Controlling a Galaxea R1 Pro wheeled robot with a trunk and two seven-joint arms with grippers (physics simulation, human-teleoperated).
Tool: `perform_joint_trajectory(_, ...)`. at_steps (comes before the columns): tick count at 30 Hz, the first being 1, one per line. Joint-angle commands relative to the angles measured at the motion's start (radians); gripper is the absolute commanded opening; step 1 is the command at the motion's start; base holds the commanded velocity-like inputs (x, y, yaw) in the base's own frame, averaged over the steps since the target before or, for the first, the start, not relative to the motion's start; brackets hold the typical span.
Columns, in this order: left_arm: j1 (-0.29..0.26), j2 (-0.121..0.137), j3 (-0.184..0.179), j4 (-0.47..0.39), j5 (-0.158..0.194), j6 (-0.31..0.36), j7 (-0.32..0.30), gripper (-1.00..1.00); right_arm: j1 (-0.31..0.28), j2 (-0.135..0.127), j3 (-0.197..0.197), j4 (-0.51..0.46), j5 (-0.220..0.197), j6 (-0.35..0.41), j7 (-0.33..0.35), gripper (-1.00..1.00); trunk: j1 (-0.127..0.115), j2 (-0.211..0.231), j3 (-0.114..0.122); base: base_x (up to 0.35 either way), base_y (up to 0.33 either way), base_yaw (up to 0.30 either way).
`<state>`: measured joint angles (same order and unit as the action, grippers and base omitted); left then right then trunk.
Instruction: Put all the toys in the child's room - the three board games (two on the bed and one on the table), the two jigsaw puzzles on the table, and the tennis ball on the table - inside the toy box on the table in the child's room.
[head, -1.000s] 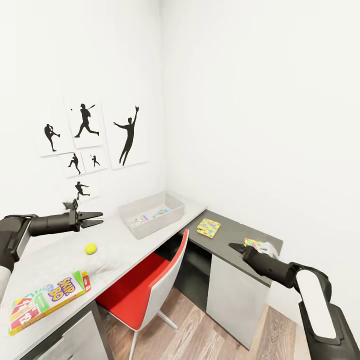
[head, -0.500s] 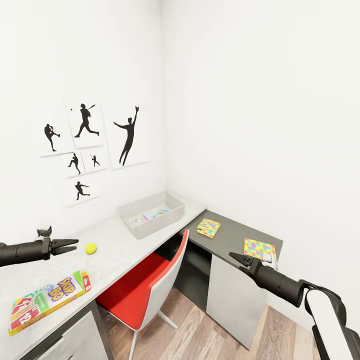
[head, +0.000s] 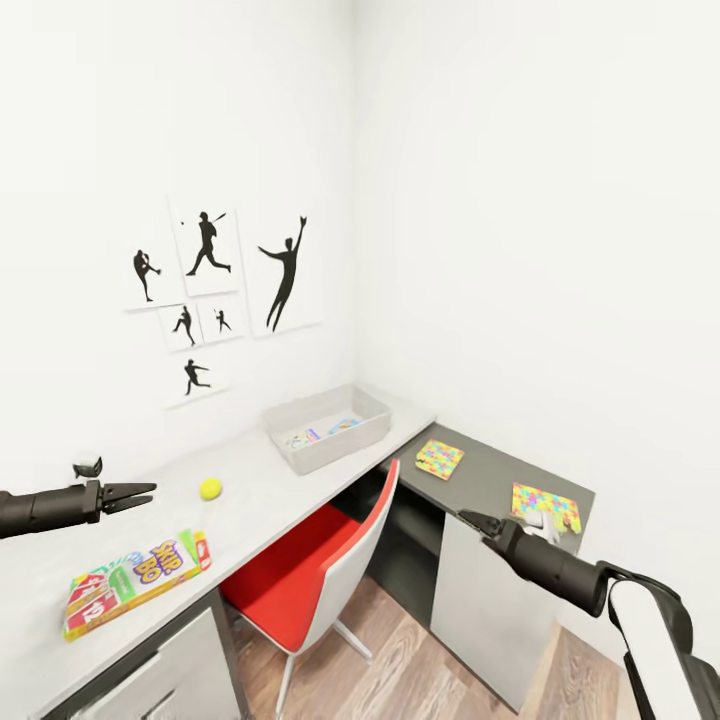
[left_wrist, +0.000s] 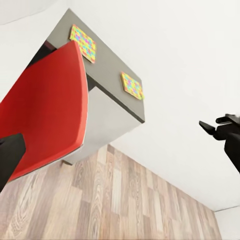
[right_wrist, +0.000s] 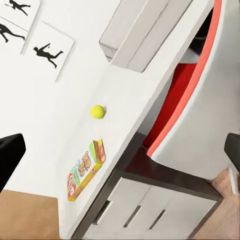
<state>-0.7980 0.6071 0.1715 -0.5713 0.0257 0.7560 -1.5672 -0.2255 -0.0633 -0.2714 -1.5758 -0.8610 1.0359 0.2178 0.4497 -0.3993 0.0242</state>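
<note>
The light-grey toy box (head: 330, 428) stands on the white table (head: 250, 505) near the corner, with flat printed boxes inside. A tennis ball (head: 210, 488) lies on the table just ahead of my left gripper (head: 135, 492), which hovers open and empty. A long yellow-red-green board game (head: 135, 583) lies near the table's front edge. Two jigsaw puzzles (head: 439, 459) (head: 546, 506) lie on the dark-grey corner section. My right gripper (head: 478, 522) is open and empty, in front of that section and just short of the nearer puzzle. The bed is out of view.
A red-and-white chair (head: 320, 570) is tucked under the table between my two arms. Black silhouette pictures (head: 215, 290) hang on the wall above. Wood-plank floor (head: 420, 670) lies below. The right wrist view looks across at the ball (right_wrist: 97, 111) and the game box (right_wrist: 86, 170).
My left gripper dropped and pulled back to the left, level with the ball. The right gripper drew back from the nearer puzzle. The camera then turned slightly, shifting the whole scene right.
</note>
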Motion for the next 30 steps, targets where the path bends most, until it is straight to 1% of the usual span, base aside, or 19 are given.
perform_joint_trajectory(1, 0.0, 0.0, 0.0, 0.001, 0.0, 0.01, -0.004, 1.0, 0.0, 0.001, -0.002, 0.0, 0.027, 0.004, 0.01, 1.0, 0.0, -0.001, 0.0, -0.036, 0.054, 0.253)
perform_joint_trajectory(2, 0.0, -0.001, 0.0, 0.001, 0.0, 0.008, -0.004, 1.0, 0.0, 0.001, -0.002, 0.0, 0.04, 0.004, 0.011, 1.0, 0.0, -0.001, 0.001, -0.023, 0.035, 0.255)
perform_joint_trajectory(5, 0.0, -0.001, 0.001, 0.001, -0.001, 0.004, -0.004, 1.0, 0.0, 0.003, -0.001, 0.0, 0.056, 0.004, 0.011, 1.0, 0.0, -0.001, 0.003, -0.013, 0.019, 0.257)
perform_joint_trajectory(12, 0.0, -0.001, 0.002, 0.001, -0.001, -0.001, -0.004, 1.0, 0.0, 0.002, -0.001, 0.0, 0.063, 0.004, 0.011, 1.0, 0.0, -0.001, 0.007, -0.002, 0.004, 0.236)
perform_joint_trajectory(18, 0.0, -0.002, 0.001, 0.001, 0.0, -0.001, -0.004, 1.0, 0.0, 0.004, -0.001, 0.002, 0.065, -0.004, 0.01, 1.0, 0.0, -0.001, 0.008, 0.0, 0.0, 0.05)
perform_joint_trajectory(19, 0.0, -0.003, 0.001, 0.001, -0.001, -0.001, -0.004, 1.0, 0.0, 0.003, 0.001, 0.004, 0.067, -0.039, 0.012, 1.0, 0.0, -0.001, 0.008, 0.0, 0.0, 0.006)
perform_joint_trajectory(22, 0.0, -0.003, 0.002, 0.001, -0.001, -0.001, -0.004, 1.0, 0.0, 0.002, 0.004, 0.006, 0.068, -0.065, 0.013, 1.0, 0.0, -0.001, 0.008, 0.0, 0.0, 0.003)
perform_joint_trajectory(30, -0.001, -0.003, 0.001, 0.001, -0.001, -0.001, -0.004, 1.0, 0.0, 0.003, 0.006, 0.006, 0.067, -0.077, 0.014, 1.0, 0.0, -0.001, 0.008, -0.019, 0.023, 0.002)
